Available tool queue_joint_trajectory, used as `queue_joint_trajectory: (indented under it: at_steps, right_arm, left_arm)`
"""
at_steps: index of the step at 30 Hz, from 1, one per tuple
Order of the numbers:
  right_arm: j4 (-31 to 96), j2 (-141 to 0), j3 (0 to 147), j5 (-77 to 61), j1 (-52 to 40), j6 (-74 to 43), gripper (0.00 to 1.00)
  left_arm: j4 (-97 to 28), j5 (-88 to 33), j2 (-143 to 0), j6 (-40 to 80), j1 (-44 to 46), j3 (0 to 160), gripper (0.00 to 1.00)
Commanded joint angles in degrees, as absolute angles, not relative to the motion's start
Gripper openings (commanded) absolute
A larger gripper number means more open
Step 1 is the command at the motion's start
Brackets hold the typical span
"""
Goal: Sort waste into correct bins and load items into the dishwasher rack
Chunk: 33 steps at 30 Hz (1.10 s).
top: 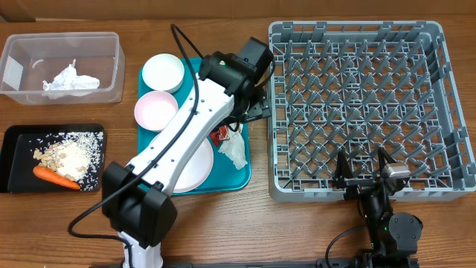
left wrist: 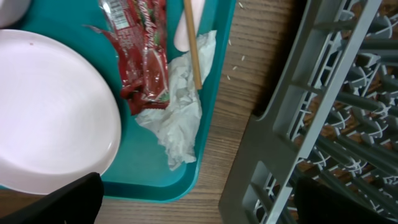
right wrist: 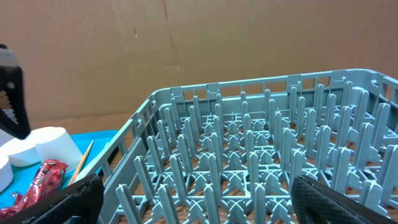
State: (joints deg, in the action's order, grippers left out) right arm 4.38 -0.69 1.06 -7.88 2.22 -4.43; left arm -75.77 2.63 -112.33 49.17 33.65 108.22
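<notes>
On the teal tray (top: 242,179) lie a round plate (top: 197,165), a crumpled red wrapper (left wrist: 146,56), a white napkin (left wrist: 177,118) and a thin wooden stick (left wrist: 193,43) across them. Two small bowls (top: 163,72) sit at the tray's far end. My left gripper (top: 256,106) hangs open and holds nothing, over the gap between the tray and the grey dishwasher rack (top: 357,104). The right gripper (top: 364,175) is open and empty at the rack's near edge. A second napkin (top: 71,78) lies in the clear tub (top: 111,45). The carrot (top: 56,177) and food scraps (top: 71,152) lie in the black tray (top: 15,138).
The rack has no dishes in it, and its upright pegs (right wrist: 249,155) fill the right wrist view. A brown cardboard wall (right wrist: 186,50) stands behind it. My left arm (top: 178,141) crosses over the teal tray and hides part of it.
</notes>
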Motion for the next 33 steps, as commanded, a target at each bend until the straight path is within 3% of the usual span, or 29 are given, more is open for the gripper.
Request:
queue_joint_trajectory:
  at_steps: [1, 18, 22, 33]
  right_arm:
    - [4.2, -0.2, 0.5, -7.3, 2.4, -4.1, 1.00]
    - [4.2, -0.2, 0.5, -7.3, 2.4, -4.1, 1.00]
    - [4.2, -0.2, 0.5, -7.3, 2.4, -4.1, 1.00]
    - [4.2, -0.2, 0.5, -7.3, 2.4, -4.1, 1.00]
  left_arm:
    - [-74.6, 0.5, -114.9, 48.2, 34.7, 108.0, 1.00]
    - [-66.8, 4.7, -122.5, 53.4, 36.4, 108.0, 1.00]
    - [-66.8, 9.7, -123.3, 53.4, 34.4, 108.0, 1.00]
    - [-68.3, 9.1, -123.3, 53.4, 26.0, 108.0, 1.00]
